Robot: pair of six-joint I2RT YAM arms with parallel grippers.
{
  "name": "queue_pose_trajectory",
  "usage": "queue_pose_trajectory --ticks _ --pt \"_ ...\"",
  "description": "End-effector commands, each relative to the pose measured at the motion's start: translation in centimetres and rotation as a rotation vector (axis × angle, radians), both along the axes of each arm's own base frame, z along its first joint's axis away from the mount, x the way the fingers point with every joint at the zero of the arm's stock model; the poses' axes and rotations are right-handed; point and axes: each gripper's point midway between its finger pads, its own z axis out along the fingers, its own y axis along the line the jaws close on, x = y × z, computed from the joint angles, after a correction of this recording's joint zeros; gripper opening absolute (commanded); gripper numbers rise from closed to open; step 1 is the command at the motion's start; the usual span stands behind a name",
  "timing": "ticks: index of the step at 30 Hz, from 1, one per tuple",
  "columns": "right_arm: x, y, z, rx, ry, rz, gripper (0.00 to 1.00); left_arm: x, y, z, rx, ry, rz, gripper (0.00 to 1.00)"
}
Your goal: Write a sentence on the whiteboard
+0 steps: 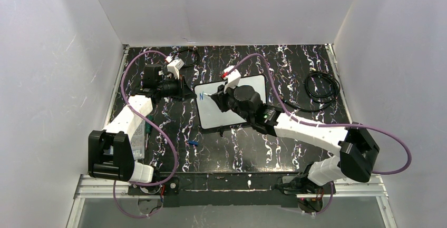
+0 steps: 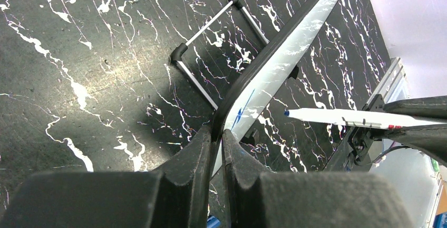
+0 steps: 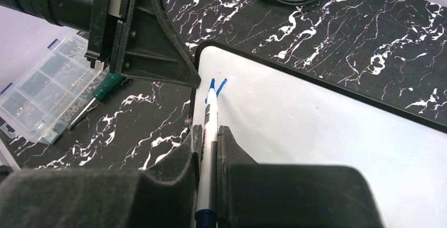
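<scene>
- While both arms reach out over the black marbled table point(image 1: 237, 151), the whiteboard point(image 1: 213, 115) lies near its middle, directly beneath the right claw point(image 3: 210, 133), with one corner between the fingers of the left claw point(image 2: 217, 133).
- Left claw is clenched on the board's dark frame at the corner nearest the writing, bracing it.
- Right claw is clamped around a white marker point(image 3: 211, 104), whose barrel runs in line with the fingers, tip pointing ahead.
- From that tip the board's long axis runs off to the right, away from the left claw, all blank white. I reckon the next strokes must travel that way, and the right arm is the one placed to make them.
- Of the sentence point(image 3: 217, 86), only a few blue strokes show, right at the tip. Whether the tip touches the board I can't tell.
</scene>
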Motion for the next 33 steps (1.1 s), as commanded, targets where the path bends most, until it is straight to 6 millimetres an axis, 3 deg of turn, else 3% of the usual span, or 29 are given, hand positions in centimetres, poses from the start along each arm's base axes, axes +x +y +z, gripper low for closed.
queue_pose_trajectory --ticks 1,21,33 --pt "0.0 0.1 1.2 0.048 -0.024 0.003 0.01 -0.8 -0.5 1.3 -0.015 -0.031 -0.026 0.0" --pt "1.5 0.5 -1.0 -0.005 -0.013 -0.056 0.01 -0.8 -0.4 1.4 -0.014 -0.034 -0.027 0.0" --pt "1.5 -1.3 -2.3 -0.052 0.005 -0.115 0.01 -0.8 -0.5 1.5 -0.015 -0.038 -0.028 0.0"
